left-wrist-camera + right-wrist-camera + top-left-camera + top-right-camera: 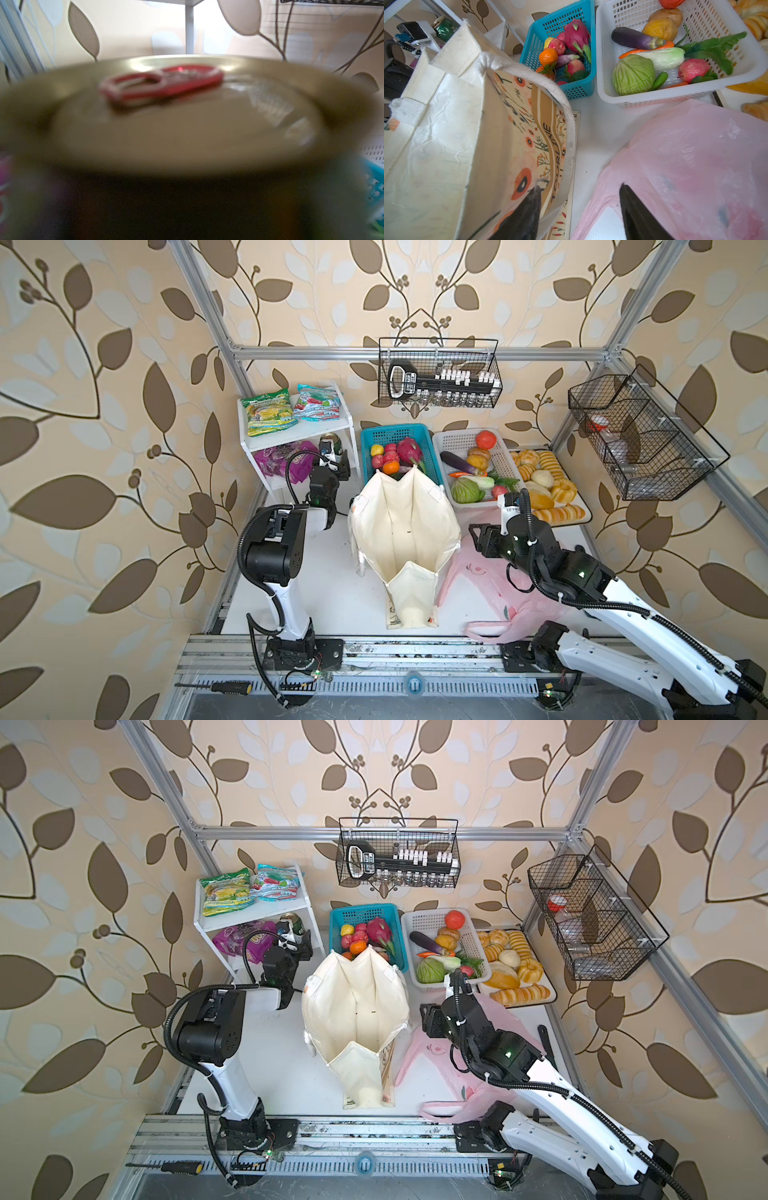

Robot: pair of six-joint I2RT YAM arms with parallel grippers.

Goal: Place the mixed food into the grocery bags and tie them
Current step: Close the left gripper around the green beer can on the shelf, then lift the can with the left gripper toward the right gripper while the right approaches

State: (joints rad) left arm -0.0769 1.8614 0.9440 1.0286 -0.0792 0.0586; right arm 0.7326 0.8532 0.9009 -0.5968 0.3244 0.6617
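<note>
Plainly, right fingers (639,218) stand well apart.

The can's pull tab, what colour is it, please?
The pull tab is red, clearest in left wrist view.

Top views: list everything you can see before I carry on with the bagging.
canvas tote: 1, cream, centre, standing open
plastic bag: 1, pink, flat, right of the tote
shelf: 1, white, back left
green-yellow snack packet: 1, top shelf
teal-red snack packet: 1, top shelf
purple snack pouch: at least 1, lower shelf
can: 1, green, gold top, lower shelf
blue basket: 1, behind the tote, holds toy fruit
white basket: 1, beside it, holds toy vegetables
tray: 1, white, back right, holds golden bread
wire baskets: 2, black, hung at back and right
screwdriver: 1, black-yellow, front edge
left tool: 1, black, at the can, grip unclear
right tool: 1, black, open, between tote and plastic bag
</note>
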